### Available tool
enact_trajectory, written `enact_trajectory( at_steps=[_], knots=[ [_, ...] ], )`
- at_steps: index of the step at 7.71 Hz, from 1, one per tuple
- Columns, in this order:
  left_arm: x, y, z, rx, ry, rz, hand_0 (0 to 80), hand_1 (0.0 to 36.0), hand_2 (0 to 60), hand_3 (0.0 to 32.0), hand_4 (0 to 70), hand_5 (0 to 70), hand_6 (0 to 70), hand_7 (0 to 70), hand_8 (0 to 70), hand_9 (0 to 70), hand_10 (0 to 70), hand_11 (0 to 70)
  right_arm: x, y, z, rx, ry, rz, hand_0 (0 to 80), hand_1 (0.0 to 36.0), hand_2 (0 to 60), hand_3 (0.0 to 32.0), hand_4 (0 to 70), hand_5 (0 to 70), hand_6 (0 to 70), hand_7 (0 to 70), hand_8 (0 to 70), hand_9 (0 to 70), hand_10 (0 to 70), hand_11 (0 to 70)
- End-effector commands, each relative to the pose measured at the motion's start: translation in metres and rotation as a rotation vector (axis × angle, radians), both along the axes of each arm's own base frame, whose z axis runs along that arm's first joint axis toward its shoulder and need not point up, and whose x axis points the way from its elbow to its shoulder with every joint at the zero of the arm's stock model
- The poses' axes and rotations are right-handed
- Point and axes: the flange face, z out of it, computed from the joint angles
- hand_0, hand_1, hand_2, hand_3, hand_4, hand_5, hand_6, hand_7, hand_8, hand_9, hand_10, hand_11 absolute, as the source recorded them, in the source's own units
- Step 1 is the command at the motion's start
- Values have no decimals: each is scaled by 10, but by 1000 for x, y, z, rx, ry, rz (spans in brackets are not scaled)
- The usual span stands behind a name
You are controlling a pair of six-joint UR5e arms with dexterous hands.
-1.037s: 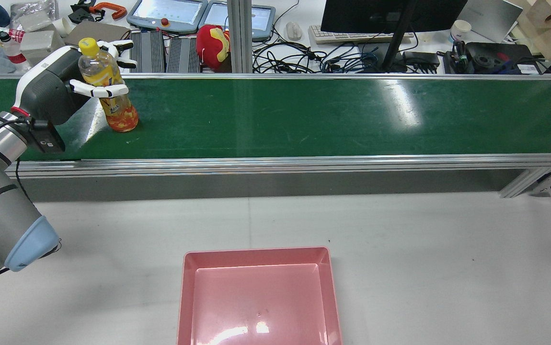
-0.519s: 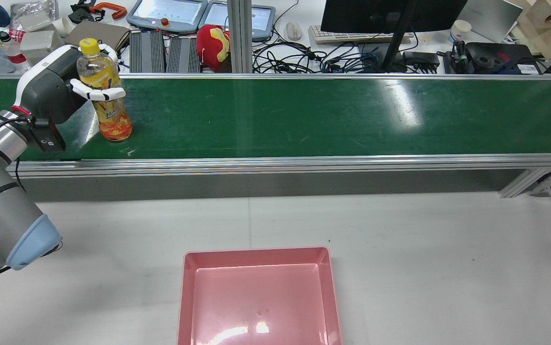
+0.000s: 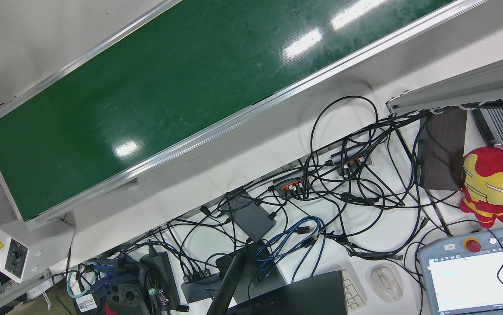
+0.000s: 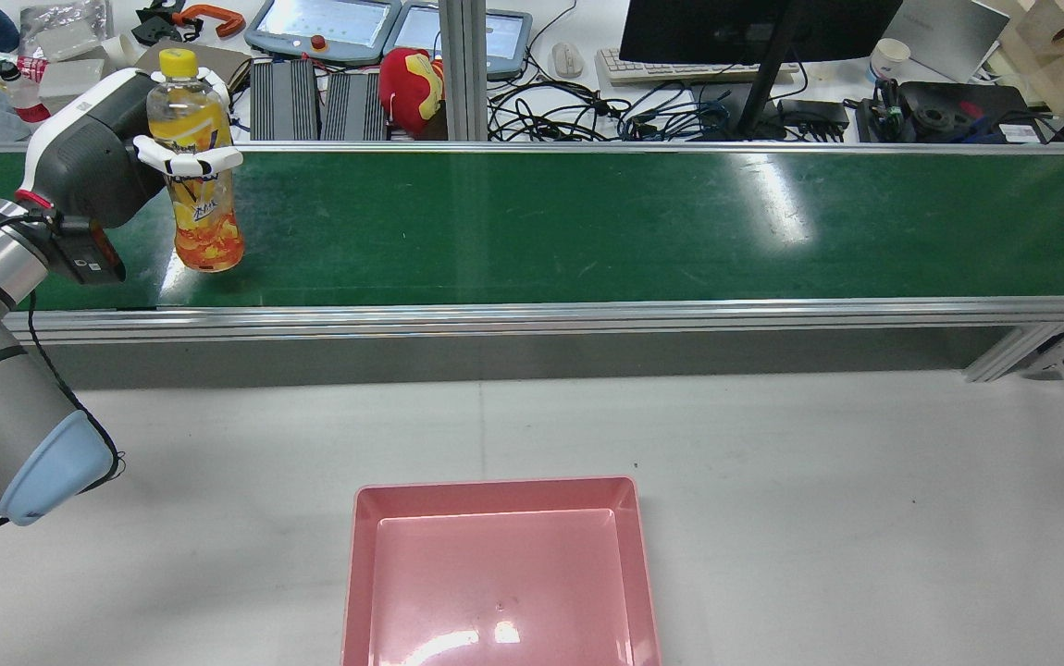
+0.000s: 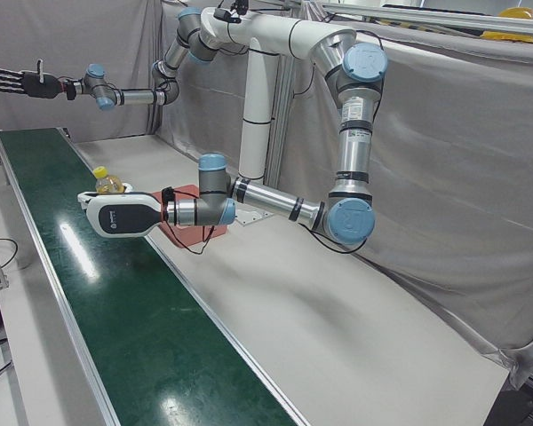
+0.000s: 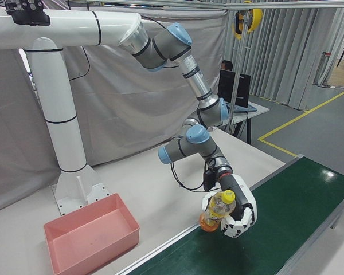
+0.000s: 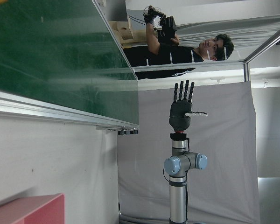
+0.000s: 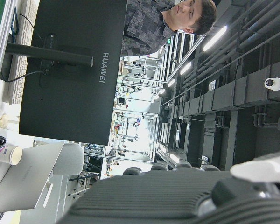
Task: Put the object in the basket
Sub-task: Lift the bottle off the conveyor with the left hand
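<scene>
Conveyor belt (image 4: 587, 227) runs wide and bare to the side of the left hand (image 4: 97, 157), plenty of room along it; the raised metal rail (image 4: 532, 319) on its near edge sits between hand and table (image 4: 819, 481). Pink basket (image 4: 498, 573) is empty, well apart from the hand, down on the table toward the robot. Left hand is clamped around the upper body of the bottle (image 4: 194, 185), fingers (image 4: 188, 163) wrapped just under the shoulder; bottle upright, base at or barely off the belt, can't tell which. Right hand (image 5: 22, 82) is parked high and far off, fingers spread, holding nothing. Risks: high grip on a smooth bottle, so it could swing or slip during the carry; too little lift and the base clips the rail.
</scene>
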Motion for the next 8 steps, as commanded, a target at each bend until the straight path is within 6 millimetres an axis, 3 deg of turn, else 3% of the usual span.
enact_trajectory(
  at_steps=[1, 2, 4, 6, 8],
  knots=[
    [-5, 46, -53, 55, 31, 49, 617, 295, 600, 0, 700, 700, 700, 696, 700, 700, 700, 700, 0, 0, 0, 0, 0, 0, 0, 0, 0, 0, 0, 0, 0, 0, 0, 0, 0, 0],
    [21, 80, -68, 56, 31, 125, 620, 301, 600, 0, 700, 700, 693, 689, 700, 700, 700, 700, 0, 0, 0, 0, 0, 0, 0, 0, 0, 0, 0, 0, 0, 0, 0, 0, 0, 0],
    [95, 141, -77, 91, -2, 278, 619, 307, 600, 0, 700, 700, 676, 670, 700, 700, 700, 700, 0, 0, 1, -1, 0, 0, 0, 0, 0, 0, 0, 0, 0, 0, 0, 0, 0, 0],
    [148, 205, -98, 133, -64, 390, 673, 349, 600, 0, 700, 700, 649, 652, 700, 700, 700, 700, 0, 0, 1, -1, 0, 0, 0, 0, 0, 0, 0, 0, 0, 0, 0, 0, 0, 0],
    [192, 252, -109, 172, -92, 460, 641, 333, 600, 0, 700, 700, 657, 653, 700, 700, 700, 700, 0, 0, 2, -3, 0, 0, 0, 0, 0, 0, 0, 0, 0, 0, 0, 0, 0, 0]
  ],
)
